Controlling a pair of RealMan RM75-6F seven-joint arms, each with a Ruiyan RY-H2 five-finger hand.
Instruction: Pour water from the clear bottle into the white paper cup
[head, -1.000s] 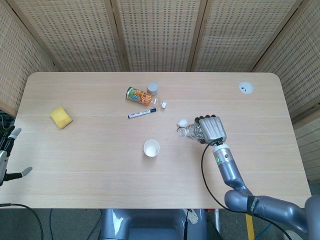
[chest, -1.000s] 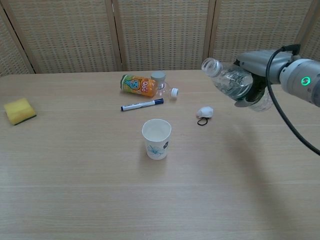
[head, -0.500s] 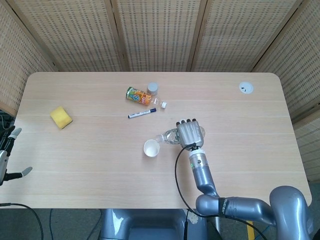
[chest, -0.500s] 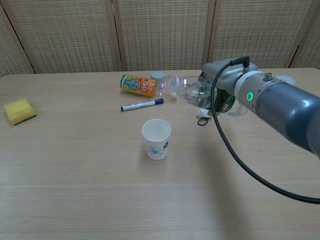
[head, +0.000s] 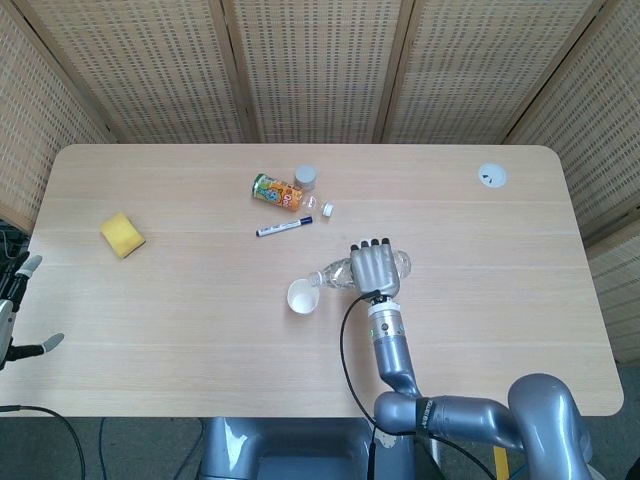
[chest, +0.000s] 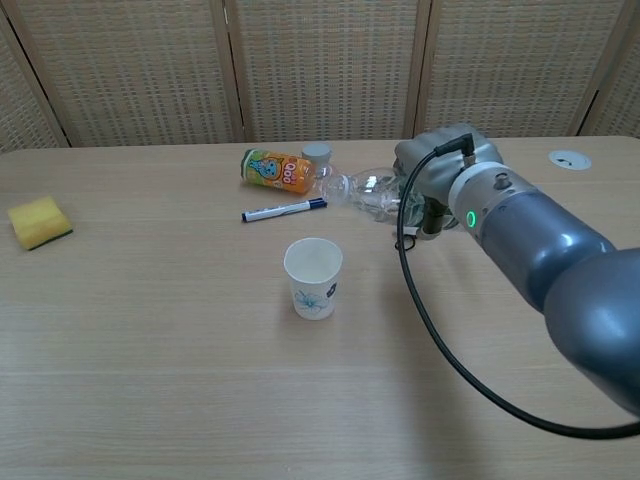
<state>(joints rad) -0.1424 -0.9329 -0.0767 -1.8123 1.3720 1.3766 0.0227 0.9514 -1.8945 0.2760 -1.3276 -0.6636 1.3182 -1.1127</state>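
The table (head: 180, 330) carries everything, with woven screens (head: 320, 70) standing behind it. The right arm (chest: 560, 270) reaches in from 5 o'clock in the chest view, a black cable (chest: 440, 330) looping along it. The right hand (head: 375, 268) sits near the table's middle, fingers wrapped over the body of the bottle (head: 345, 271), which lies tilted almost flat in the air, its neck pointing to 9 o'clock and slightly down. From the head view the bottle's mouth is just beside the cup's rim at the cup's 2 o'clock; in the chest view the mouth sits above and behind the cup, apart from it. Whether water is flowing cannot be told.

The left hand (head: 15, 310) shows only at the frame's 9 o'clock edge, off the table, fingers spread and holding nothing.

An orange can (head: 277, 191) lies on its side at 11 o'clock from the cup, with a grey lid (head: 305, 176) just at its 1 o'clock. The yellow sponge (head: 122, 234) rests far toward 9 o'clock. The cup (head: 303, 296), white with a blue print on its side, stands upright. A marker (head: 284, 227) lies at the cup's 12 o'clock, below the can. A round white disc (head: 491, 176) sits far at 2 o'clock. A small white cap (head: 327, 210) lies beside the can's 4 o'clock
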